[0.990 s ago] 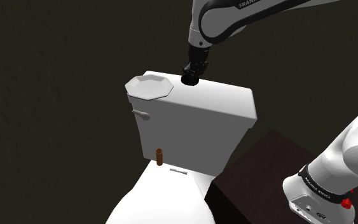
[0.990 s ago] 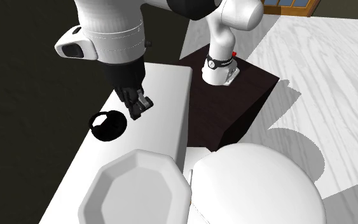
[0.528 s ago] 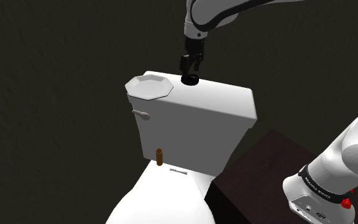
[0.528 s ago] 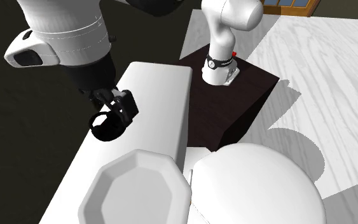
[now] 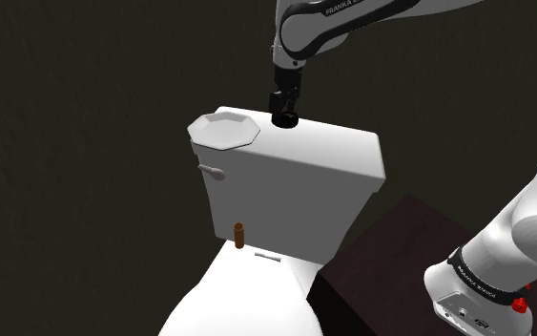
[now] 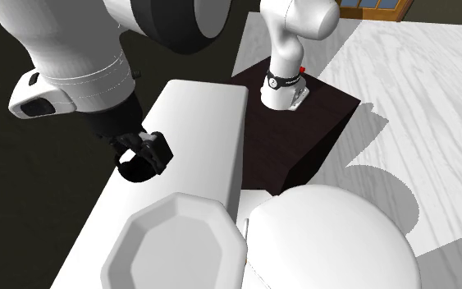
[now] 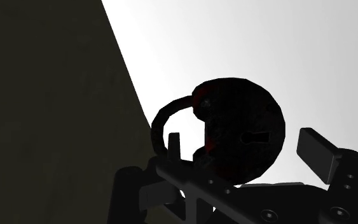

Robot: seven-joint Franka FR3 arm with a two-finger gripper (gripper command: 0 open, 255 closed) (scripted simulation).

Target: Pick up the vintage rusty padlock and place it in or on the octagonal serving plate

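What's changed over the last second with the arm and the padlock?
The tool shifted across the tank lid to the padlock and now straddles it; its fingers stand open either side, not yet clasping. The padlock and the octagonal plate stayed put.

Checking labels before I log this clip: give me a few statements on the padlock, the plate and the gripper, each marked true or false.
1. The padlock lies on the toilet's tank lid. True.
2. The gripper is shut on the padlock. False: in the wrist view its fingers stand apart, with the padlock's body between them and a gap at one finger.
3. The padlock is already in the octagonal plate. False: it lies on the lid, apart from the plate.
4. The octagonal plate sits at one end of the tank lid. True.
5. The padlock looks bright yellow. False: it looks nearly black.
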